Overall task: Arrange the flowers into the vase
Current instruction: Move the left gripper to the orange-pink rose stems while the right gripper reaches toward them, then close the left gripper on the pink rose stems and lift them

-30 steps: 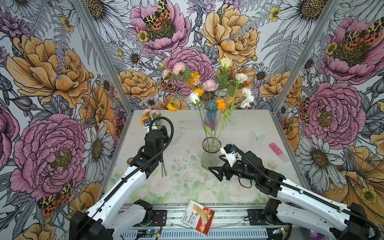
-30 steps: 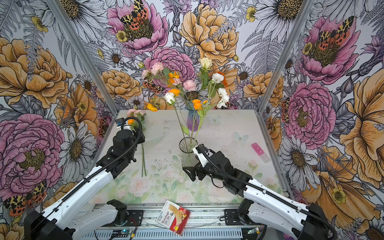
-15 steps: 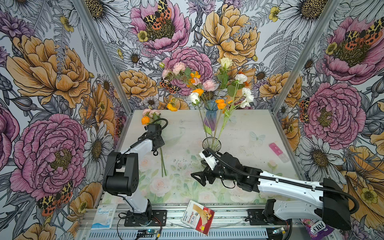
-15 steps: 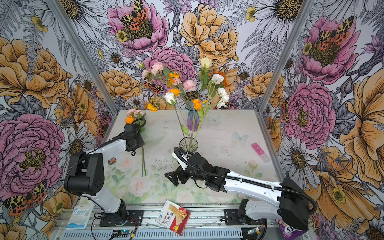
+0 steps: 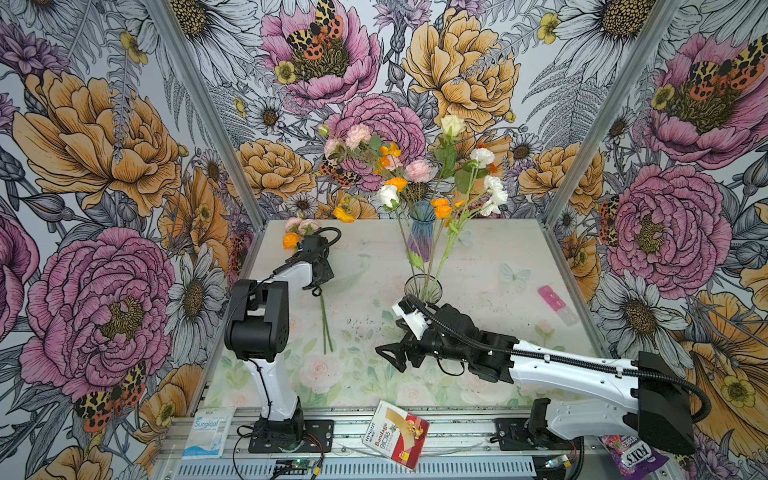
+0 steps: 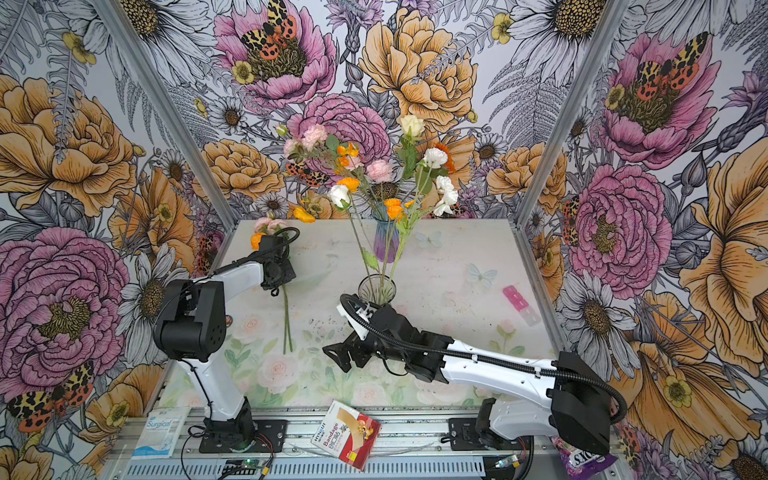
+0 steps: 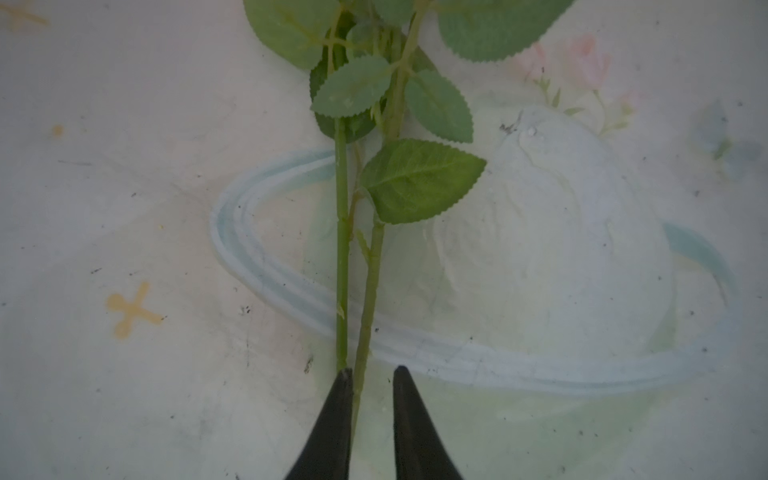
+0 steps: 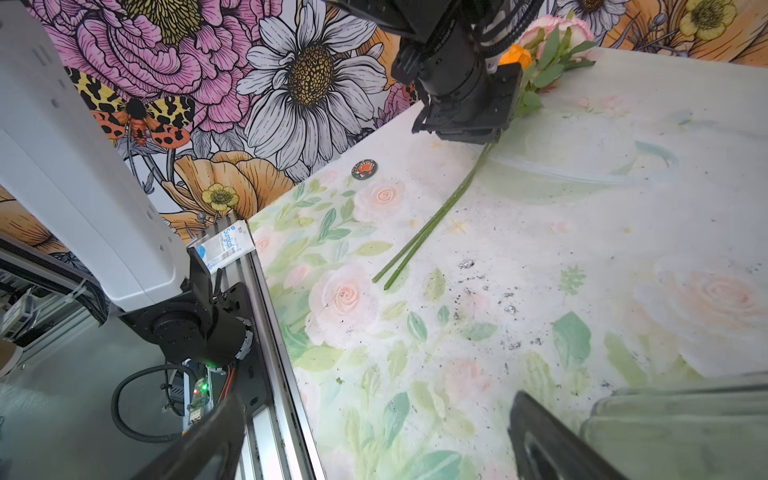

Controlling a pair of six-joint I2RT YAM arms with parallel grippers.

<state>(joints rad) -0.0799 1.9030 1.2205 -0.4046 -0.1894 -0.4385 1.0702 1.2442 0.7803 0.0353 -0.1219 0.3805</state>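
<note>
flowers (image 5: 417, 170) upright in vase (image 5: 423, 280); two stems (image 5: 324, 328) flat

Two flowers (image 5: 291, 240) flat on table (image 5: 478, 257), left of near vase (image 5: 423, 291)

In both top views the light is bright and even and comes from above. The table (image 5: 478, 257) has no glare, and only a faint, soft shadow lies under the right arm (image 5: 561, 365). These views are sharp, though the posts (image 5: 205, 108) lean outward toward the corners.

The left wrist view is dimmer and a little hazy. The leaves (image 7: 498, 29) at its edge are soft and the left fingers (image 7: 332, 424) are blurred.

The right wrist view is bright. Its wide lens stretches the left arm (image 8: 83, 166), and the right fingers (image 8: 552, 440) and the vase (image 8: 673, 432) are out of focus.
</note>
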